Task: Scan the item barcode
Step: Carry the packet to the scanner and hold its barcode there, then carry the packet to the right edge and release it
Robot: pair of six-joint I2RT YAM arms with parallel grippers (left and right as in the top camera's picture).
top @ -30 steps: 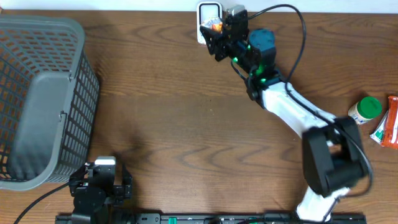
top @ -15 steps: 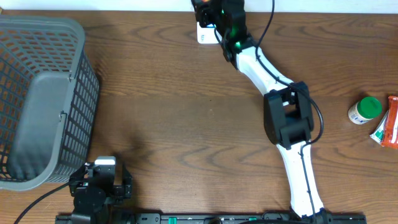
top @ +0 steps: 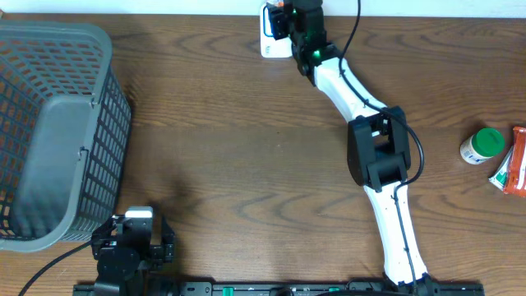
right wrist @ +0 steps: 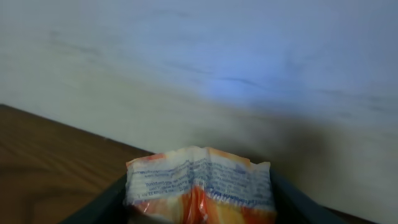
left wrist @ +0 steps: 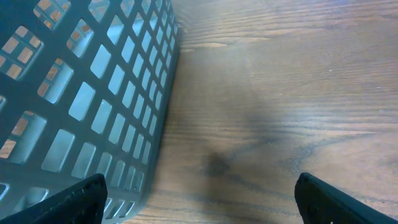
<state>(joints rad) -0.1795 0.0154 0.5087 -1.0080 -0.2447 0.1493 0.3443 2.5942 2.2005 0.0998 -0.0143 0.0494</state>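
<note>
The item is an orange and white crinkled packet point(right wrist: 199, 186) with fine blue print on its top seal. My right gripper point(right wrist: 199, 208) is shut on it, a dark finger on each side. In the overhead view the right gripper point(top: 288, 18) reaches to the table's far edge, directly over the white scanner point(top: 268, 43), and hides most of it. The packet faces a pale wall. My left gripper point(top: 131, 243) rests at the near left, open and empty, its fingertips point(left wrist: 74, 199) spread wide over bare wood.
A grey mesh basket point(top: 49, 123) fills the left side, close beside the left gripper, its wall point(left wrist: 81, 93) filling the left part of the left wrist view. A green-capped bottle point(top: 481, 145) and a red packet point(top: 514, 160) lie at the right edge.
The right arm stretched out and carried the packet toward the far edge, ending over the scanner. The left arm has not moved.
</note>
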